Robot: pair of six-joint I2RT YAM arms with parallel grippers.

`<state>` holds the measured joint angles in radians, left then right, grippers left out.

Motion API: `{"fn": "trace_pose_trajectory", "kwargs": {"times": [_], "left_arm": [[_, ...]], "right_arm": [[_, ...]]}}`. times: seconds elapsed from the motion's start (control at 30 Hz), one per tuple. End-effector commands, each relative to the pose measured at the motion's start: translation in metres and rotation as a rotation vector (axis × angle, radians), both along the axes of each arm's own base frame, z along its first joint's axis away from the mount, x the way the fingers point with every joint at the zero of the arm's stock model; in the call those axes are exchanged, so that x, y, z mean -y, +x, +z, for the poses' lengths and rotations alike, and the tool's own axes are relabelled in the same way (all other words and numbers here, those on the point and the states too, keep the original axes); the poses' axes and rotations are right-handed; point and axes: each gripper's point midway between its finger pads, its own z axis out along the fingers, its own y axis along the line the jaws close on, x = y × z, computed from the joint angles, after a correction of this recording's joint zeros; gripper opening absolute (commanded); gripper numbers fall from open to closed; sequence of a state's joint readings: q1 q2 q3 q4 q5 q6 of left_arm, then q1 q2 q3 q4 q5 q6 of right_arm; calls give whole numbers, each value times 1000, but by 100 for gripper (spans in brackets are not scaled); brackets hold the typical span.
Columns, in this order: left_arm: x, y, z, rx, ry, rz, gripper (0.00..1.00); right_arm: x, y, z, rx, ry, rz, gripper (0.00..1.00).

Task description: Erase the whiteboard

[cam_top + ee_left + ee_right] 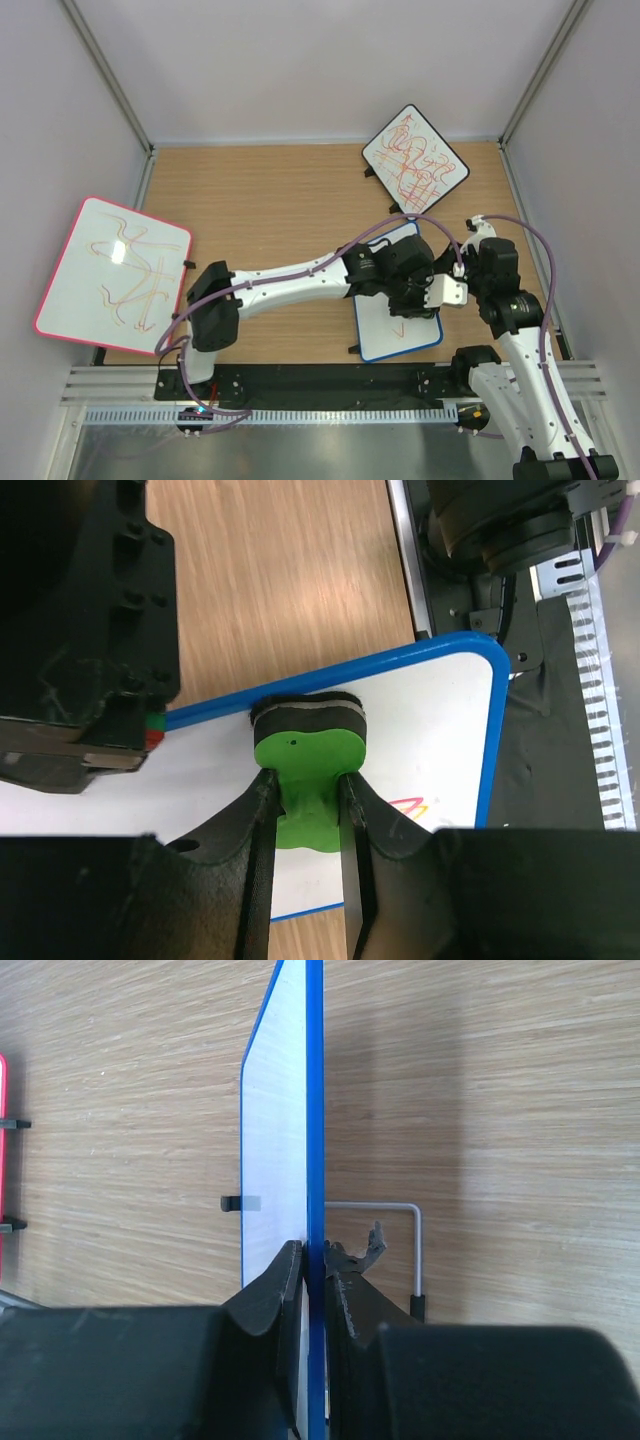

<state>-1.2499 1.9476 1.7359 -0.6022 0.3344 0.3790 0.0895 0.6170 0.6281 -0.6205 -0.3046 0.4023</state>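
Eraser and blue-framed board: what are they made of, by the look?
The eraser: smooth green moulded grip, likely plastic, over a dark layered pad, maybe felt or foam. The whiteboard: glossy white face, smooth blue rim, probably plastic; edge looks thin.

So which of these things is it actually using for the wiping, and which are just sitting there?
In use:
blue-framed whiteboard
green eraser, pinched in the left fingers
right fingers, clamping the whiteboard's edge

Just lying about:
pink-framed board
black-framed scribbled board
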Motion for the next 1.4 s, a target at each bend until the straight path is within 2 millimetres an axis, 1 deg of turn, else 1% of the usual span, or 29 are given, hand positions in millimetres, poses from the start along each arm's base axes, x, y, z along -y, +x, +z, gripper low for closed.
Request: {"fn": "trace_pose_trajectory", "kwargs": {"times": [0.0, 0.03, 0.1, 0.13, 0.2, 0.23, 0.27, 0.3, 0.33, 0.37, 0.5, 0.57, 0.6, 0.7, 0.73, 0.8, 0.83, 0.87, 0.97, 1.0, 1.03, 1.1, 1.17, 1.23, 1.3, 1.33, 1.37], "left_arm": [[-17, -14, -27, -29, 81, -28, 0], [-23, -16, -34, -38, 98, -29, 0], [-31, -20, -38, -46, 105, -37, 0], [-43, -25, -55, -64, 148, -38, 0], [-54, -28, -65, -69, 167, -38, 0], [-66, -31, -78, -75, 203, -32, 0], [-71, -31, -86, -75, 218, -31, 0], [-76, -31, -88, -69, 220, -27, 0], [-81, -31, -93, -66, 236, -19, 0], [-91, -32, -104, -66, 265, -17, 0], [-95, -27, -109, -27, 259, -6, 0], [-91, -26, -103, -23, 242, -2, 0], [-84, -24, -94, -23, 216, 3, 0], [-71, -24, -75, -32, 161, -1, 0], [-61, -23, -60, -30, 125, 2, 0], [-51, -23, -47, -35, 94, 0, 0], [-43, -24, -31, -36, 69, -4, 0], [-40, -24, -29, -41, 69, -7, 0], [-25, -28, -13, -48, 46, -23, 0], [-22, -30, -11, -50, 44, -27, 0], [-16, -32, -3, -45, 28, -35, 0], [-13, -35, -8, -50, 49, -42, 0], [-9, -36, -6, -54, 49, -47, 0], [-12, -38, -13, -64, 68, -50, 0], [-18, -40, -24, -72, 91, -52, 0], [-20, -41, -26, -72, 94, -52, 0], [-25, -43, -35, -82, 115, -52, 0]], "right_arm": [[-5, 5, 18, 65, 15, 21, 1], [-4, 5, 17, 63, 16, 18, 1], [-5, 5, 18, 66, 17, 21, 1], [-5, 5, 18, 67, 16, 22, 1], [-5, 4, 19, 71, 17, 21, 1], [-5, 4, 19, 71, 16, 20, 1], [-5, 5, 19, 69, 16, 20, 1], [-5, 5, 18, 68, 16, 22, 1], [-5, 5, 18, 66, 16, 20, 1], [-5, 5, 18, 66, 16, 20, 1], [-5, 5, 19, 69, 17, 18, 1], [-5, 5, 18, 67, 18, 18, 1], [-5, 5, 18, 67, 18, 17, 1], [-4, 4, 18, 67, 16, 17, 1], [-4, 5, 19, 70, 17, 14, 1], [-4, 5, 19, 68, 17, 14, 1], [-4, 5, 18, 65, 17, 14, 1], [-4, 4, 17, 63, 18, 13, 1], [-4, 5, 18, 65, 16, 15, 1], [-4, 5, 18, 65, 17, 12, 1], [-4, 5, 19, 68, 17, 14, 1], [-4, 5, 18, 67, 16, 15, 1], [-4, 5, 19, 66, 16, 12, 1], [-4, 5, 18, 62, 15, 13, 1], [-4, 5, 18, 65, 14, 15, 1], [-4, 5, 18, 65, 12, 15, 1], [-4, 5, 18, 64, 14, 15, 1]]}}
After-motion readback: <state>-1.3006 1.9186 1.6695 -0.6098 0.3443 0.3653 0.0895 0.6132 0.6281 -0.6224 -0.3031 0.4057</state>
